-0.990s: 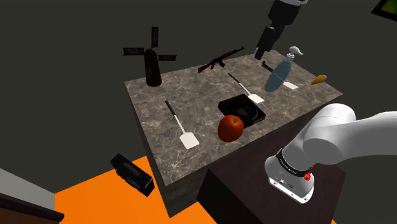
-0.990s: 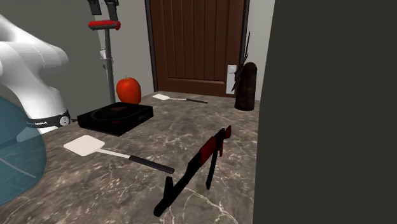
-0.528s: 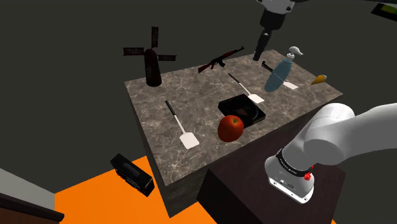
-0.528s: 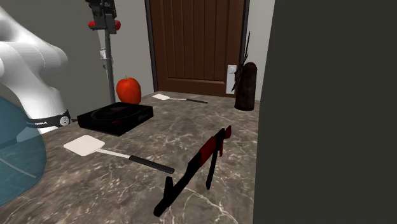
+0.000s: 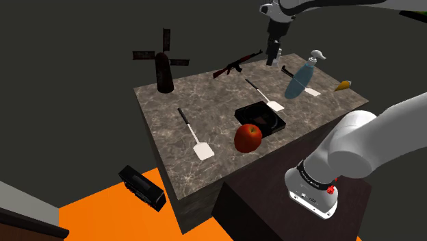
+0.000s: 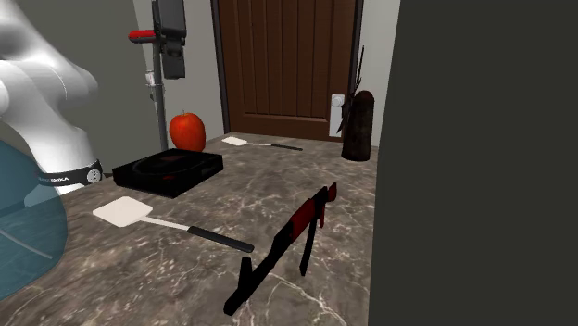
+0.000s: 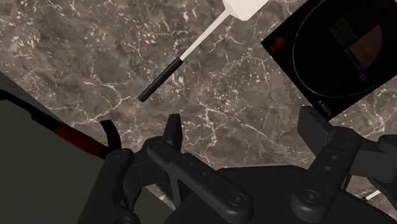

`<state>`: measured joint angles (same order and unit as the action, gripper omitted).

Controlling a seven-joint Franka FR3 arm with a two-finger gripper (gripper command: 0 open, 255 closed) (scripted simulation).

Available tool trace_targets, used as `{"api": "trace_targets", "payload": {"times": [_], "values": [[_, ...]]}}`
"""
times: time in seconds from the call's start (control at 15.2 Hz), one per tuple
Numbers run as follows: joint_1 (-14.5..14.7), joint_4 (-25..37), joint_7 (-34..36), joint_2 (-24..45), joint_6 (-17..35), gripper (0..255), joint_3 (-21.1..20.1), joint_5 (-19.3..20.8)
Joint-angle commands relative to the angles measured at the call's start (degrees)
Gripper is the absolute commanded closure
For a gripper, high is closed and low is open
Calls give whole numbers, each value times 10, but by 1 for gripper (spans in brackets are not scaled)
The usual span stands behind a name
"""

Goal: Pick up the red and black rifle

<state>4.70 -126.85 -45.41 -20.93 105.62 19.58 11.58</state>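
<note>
The red and black rifle [image 5: 236, 65] lies flat along an edge of the marble bench [image 5: 205, 103], well apart from the black box [image 5: 260, 116], with 1 white spatula [image 5: 263, 94] on the bench between the two. In the second exterior view the rifle [image 6: 287, 241] has a red middle part, a red stock and a black barrel, and it lies apart from everything else. The end effector [image 5: 274, 60] hangs in the air above the bench, on the rifle's side of the black box and near 1 end of the rifle, not touching it. In the wrist view the end effector [image 7: 242, 121] is spread wide: its 2 fingers [image 7: 173, 130] stand well apart with bare marble between them, and the rifle [image 7: 75, 141] lies outside that gap, beside 1 finger. A red apple [image 5: 248, 137] stands just beside the black box on the side away from the rifle. A blue pump bottle [image 5: 301, 77] stands near the black box, toward the shoulder view's right, and a dark windmill-shaped thing [image 5: 163, 68] stands far from the black box at a bench corner.
</note>
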Motion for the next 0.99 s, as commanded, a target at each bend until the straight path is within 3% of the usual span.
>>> {"api": "trace_targets", "payload": {"times": [0.0, 0.46, 0.92], "values": [[5, 22, -53, 40, 18, 0, 17, 4], [12, 116, -220, 200, 82, 0, 54, -15], [-9, 241, -373, 364, 122, 0, 49, -51]]}}
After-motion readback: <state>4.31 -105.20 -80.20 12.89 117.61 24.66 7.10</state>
